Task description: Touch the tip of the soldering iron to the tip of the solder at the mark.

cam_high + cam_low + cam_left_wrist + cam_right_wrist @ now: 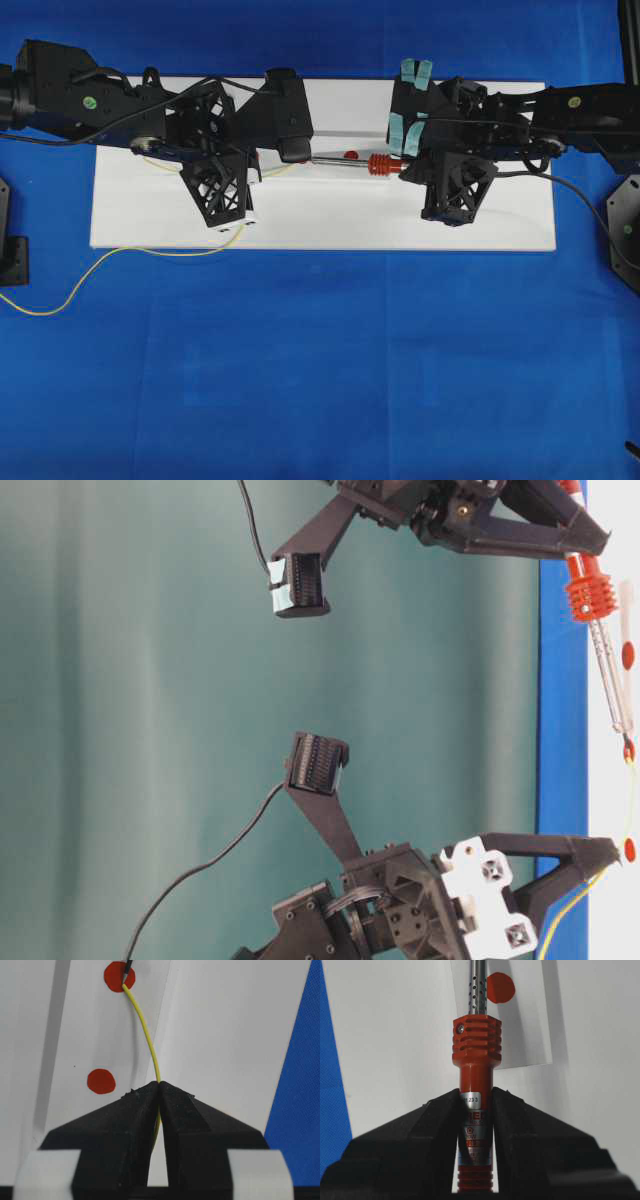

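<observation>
**Operator:** Starting near, in the left wrist view: my left tool (159, 1091) fills the bottom of the frame, its jaws pressed together on the solder (147, 1035). The yellow wire leaves the fingertips and curves up to the upper left, where its end lies on a red mark (119, 976). A dark point, which I take for the iron's tip, comes in from the top edge and meets the wire there. A second red mark (101, 1081) sits lower left, beside the wire but apart from it.

**Observer:** And the right side?

**Operator:** In the right wrist view my right tool (475, 1097) is clamped on the handle of the soldering iron (476, 1042), below the ribbed collar. The silver shaft runs up out of the top of the frame, just left of another red dot (500, 987) on the white sheet.

**Observer:** Farther out?

**Operator:** From overhead, the iron lies across the middle of the white board (500, 215), collar at centre right, shaft pointing left toward the left arm. The board rests on the blue counter (320, 380), and slack solder trails off to the lower left.

**Observer:** So which step are we in?

**Operator:** I judge the contact step: both tips appear to meet at the mark. Whether they truly touch I can't tell for certain. If anything remains, it's a very fine nudge of the iron, keeping both grips firm so the thin wire doesn't spring away.
</observation>
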Available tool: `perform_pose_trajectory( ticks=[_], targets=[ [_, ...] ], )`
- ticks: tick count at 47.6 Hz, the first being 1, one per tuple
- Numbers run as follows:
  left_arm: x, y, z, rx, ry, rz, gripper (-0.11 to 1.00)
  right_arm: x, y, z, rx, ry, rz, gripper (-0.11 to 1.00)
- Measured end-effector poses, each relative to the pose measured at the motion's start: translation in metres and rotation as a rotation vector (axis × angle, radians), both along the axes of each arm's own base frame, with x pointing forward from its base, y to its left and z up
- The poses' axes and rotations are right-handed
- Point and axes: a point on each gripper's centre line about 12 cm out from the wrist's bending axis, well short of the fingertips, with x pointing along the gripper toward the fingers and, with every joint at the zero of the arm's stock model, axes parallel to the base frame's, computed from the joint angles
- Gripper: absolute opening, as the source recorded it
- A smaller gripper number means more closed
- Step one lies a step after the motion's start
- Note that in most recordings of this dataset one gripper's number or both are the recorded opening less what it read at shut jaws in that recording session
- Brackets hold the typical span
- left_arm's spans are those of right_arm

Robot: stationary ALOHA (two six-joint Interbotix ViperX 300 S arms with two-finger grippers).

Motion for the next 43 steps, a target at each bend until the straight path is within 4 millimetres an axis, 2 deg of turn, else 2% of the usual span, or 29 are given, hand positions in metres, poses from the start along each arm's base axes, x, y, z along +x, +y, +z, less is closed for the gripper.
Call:
perform_pose_trajectory(
  ticks=[33, 39, 43],
  targets=[
    [0.000, 0.000, 0.000, 0.006, 0.002, -0.010, 0.03, 0.000, 0.000, 0.000, -0.001, 0.000, 0.001, 0.06],
    [-0.002, 0.001, 0.006, 0.009, -0.006, -0.010, 0.03, 0.000, 0.000, 0.000, -0.001, 0.000, 0.001, 0.06],
    [-0.005, 0.001, 0.019, 0.011, -0.029, -0.006, 0.03, 0.000, 0.000, 0.001, 0.000, -0.003, 0.000, 0.06]
  ],
)
